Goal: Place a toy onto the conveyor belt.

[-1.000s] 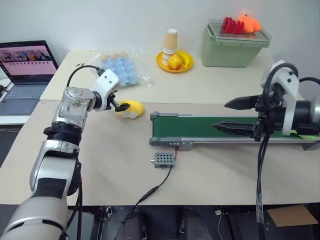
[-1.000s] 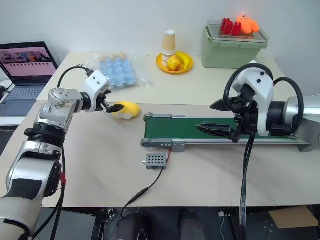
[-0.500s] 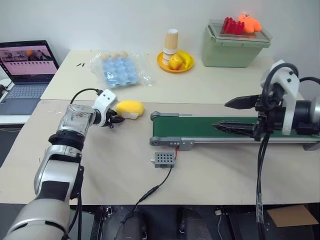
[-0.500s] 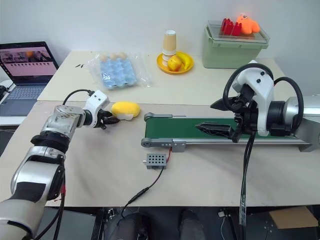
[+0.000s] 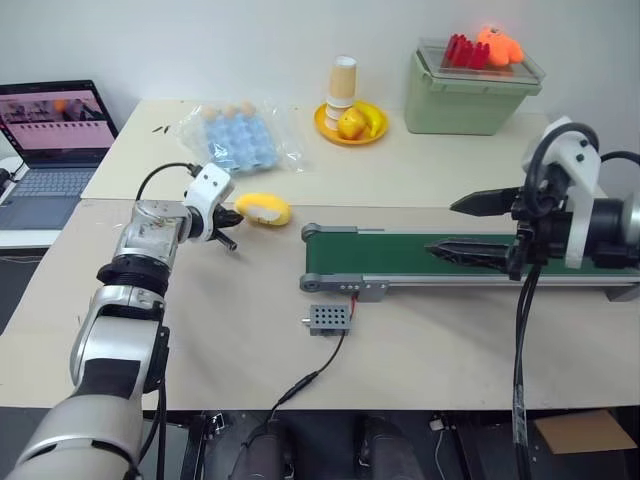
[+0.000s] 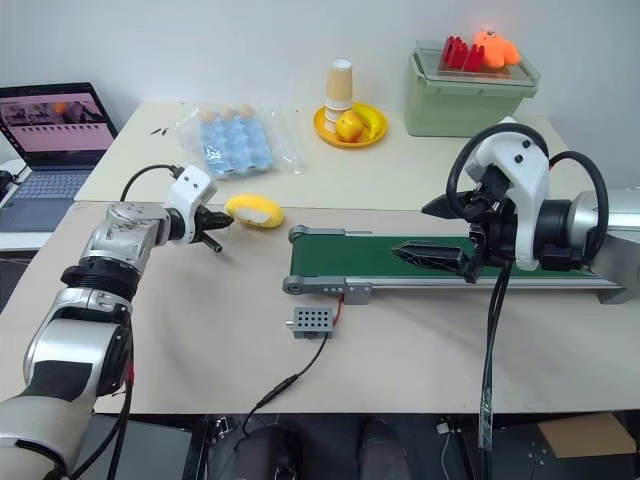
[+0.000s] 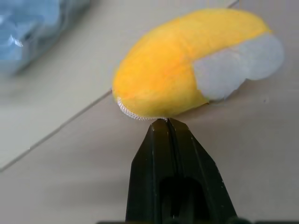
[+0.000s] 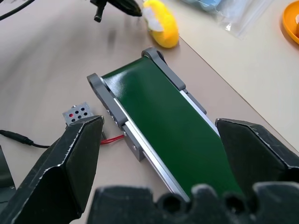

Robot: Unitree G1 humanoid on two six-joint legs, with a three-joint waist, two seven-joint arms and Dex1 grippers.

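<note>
My left gripper [image 7: 167, 122] has its 2 black fingers pressed together at the edge of the yellow plush toy [image 5: 262, 208]; the wrist view shows the tips meeting right at the toy's stitched seam, but I cannot tell whether any fabric is pinched between them. The toy looks tilted, its white patch facing the camera, and its underside is hidden from me. It sits near the left end of the conveyor belt [image 5: 400, 254], apart from it. My right gripper [image 5: 478, 227] hangs over the belt with its fingers spread wide, holding nothing, and covers part of the green surface. The belt's far right end is cut off behind that arm. A small grey perforated box [image 5: 328, 319] lies just in front, wired to the frame.
</note>
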